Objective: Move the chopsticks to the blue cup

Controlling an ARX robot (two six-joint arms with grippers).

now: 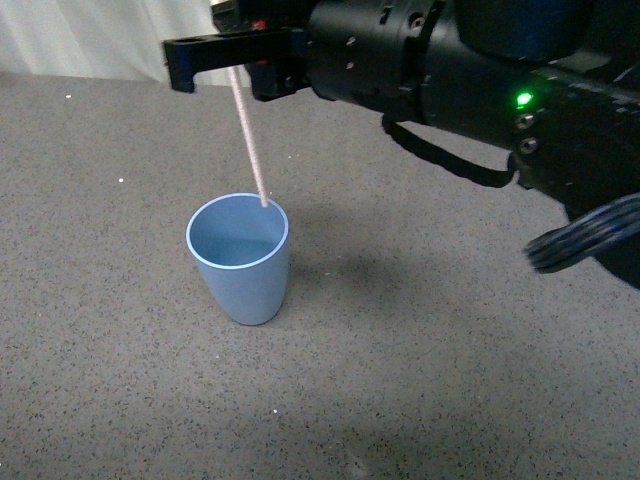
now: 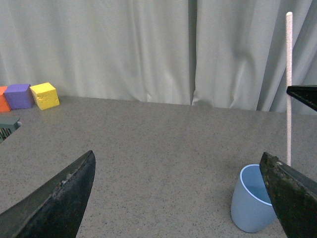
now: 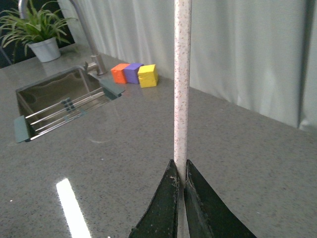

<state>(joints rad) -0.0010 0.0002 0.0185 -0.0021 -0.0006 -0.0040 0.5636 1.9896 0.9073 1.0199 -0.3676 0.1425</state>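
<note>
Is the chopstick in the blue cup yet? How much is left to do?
Nearly there. Done: the chopstick is off the counter, pinched in the right end effector. In hand: it hangs over the blue cup, its lower tip right at the rim. The cup stands upright. Left to do: lower the chopstick inside and let go. It is not released yet.

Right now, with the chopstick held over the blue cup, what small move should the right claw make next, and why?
Probably lower the right claw a little, straight down, before opening. It is shut on the chopstick, which hangs nearly upright with its lower tip just at the far rim of the blue cup; released now, it might tip outside.
</note>
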